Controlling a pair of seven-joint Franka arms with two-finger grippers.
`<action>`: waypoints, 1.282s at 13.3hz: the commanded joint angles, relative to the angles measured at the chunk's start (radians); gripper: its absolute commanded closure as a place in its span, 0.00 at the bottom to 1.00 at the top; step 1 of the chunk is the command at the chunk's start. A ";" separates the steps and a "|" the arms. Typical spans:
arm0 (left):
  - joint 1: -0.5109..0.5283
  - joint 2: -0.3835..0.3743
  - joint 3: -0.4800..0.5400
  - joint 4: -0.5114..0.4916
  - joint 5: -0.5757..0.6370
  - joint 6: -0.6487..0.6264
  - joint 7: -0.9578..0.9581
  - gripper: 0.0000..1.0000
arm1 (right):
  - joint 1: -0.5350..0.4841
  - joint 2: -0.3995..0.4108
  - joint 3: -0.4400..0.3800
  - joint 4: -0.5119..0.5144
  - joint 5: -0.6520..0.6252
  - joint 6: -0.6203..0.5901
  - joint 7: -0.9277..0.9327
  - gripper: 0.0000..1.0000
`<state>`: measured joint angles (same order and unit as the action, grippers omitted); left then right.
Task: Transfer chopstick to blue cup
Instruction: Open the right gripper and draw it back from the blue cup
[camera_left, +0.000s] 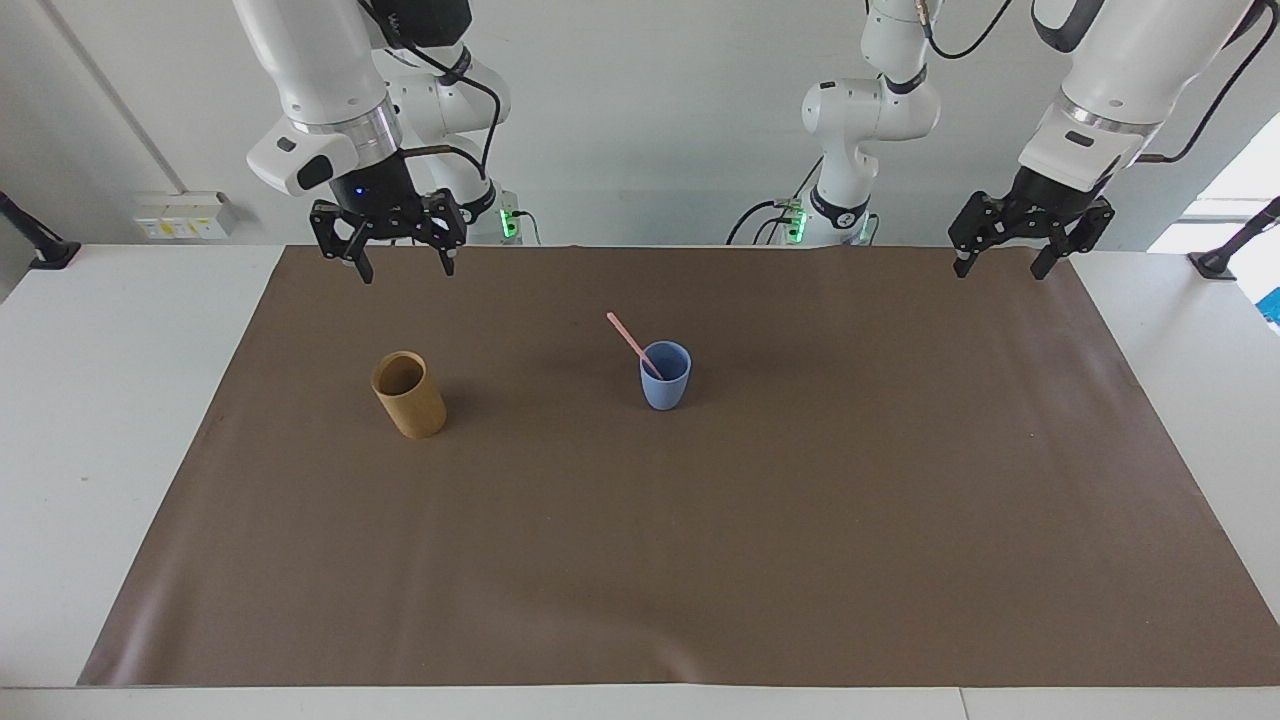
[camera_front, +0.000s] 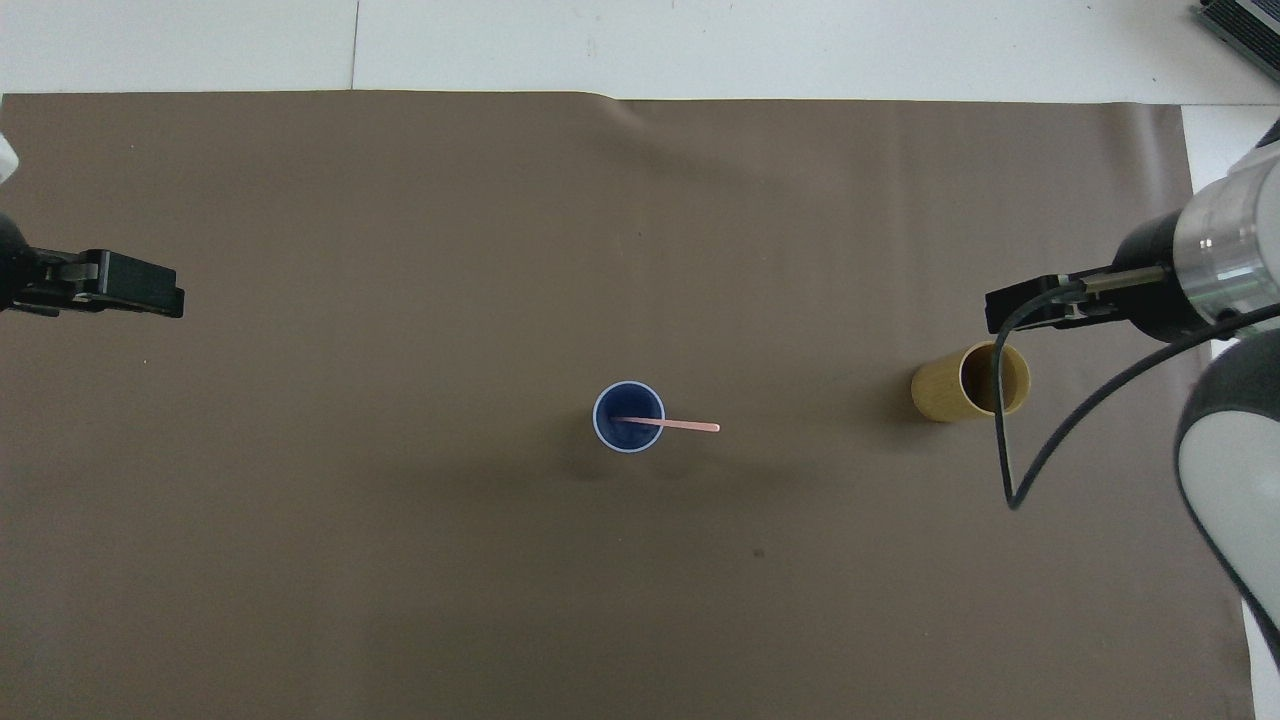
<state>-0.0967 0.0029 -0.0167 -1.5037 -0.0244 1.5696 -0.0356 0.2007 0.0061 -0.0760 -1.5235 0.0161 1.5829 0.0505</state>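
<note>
Brown matting (camera_left: 700, 560) covers nearly the whole white bench (camera_left: 100, 400), its edge nearest the robots running just under both arms. The right pincer (camera_left: 402, 262) hangs with its fingers spread and holding nothing, over the mat's edge toward the right arm's end of the bench. The left pincer (camera_left: 1001, 258) hangs the same way, fingers spread and carrying nothing, over the mat's corner toward the left arm's end, where that arm waits.

A little farther out, near the middle of the mat, stands the blue cup (camera_left: 665, 377), upright, with the chopstick (camera_left: 633, 344) inside it. The pale-pink stick leans on the rim, its free upper end tilted toward the right arm's end of the bench and well clear of both pincers. A tan-brown cup (camera_left: 409, 394) stands about level with the blue cup, toward the right arm's end, well apart from it and upright in both views. In the overhead view a black cable (camera_front: 1010, 440) looping from the right arm crosses over the tan-brown cup's mouth.

Farther still, the mat lies bare all the way to its outer edge, with a narrow strip of white bench past it.
</note>
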 joint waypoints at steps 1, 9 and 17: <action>0.014 0.012 -0.008 0.028 -0.005 -0.028 0.008 0.00 | -0.059 -0.055 -0.002 -0.012 0.001 -0.052 0.020 0.00; 0.014 0.012 -0.008 0.028 -0.005 -0.028 0.008 0.00 | -0.136 -0.098 -0.060 -0.004 -0.010 -0.123 0.003 0.00; 0.014 0.011 -0.009 0.023 0.000 -0.032 0.008 0.00 | -0.135 -0.047 -0.053 0.053 -0.005 -0.104 0.000 0.00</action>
<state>-0.0967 0.0037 -0.0180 -1.5037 -0.0244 1.5652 -0.0356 0.0593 -0.0441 -0.1418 -1.4841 0.0139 1.4674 0.0506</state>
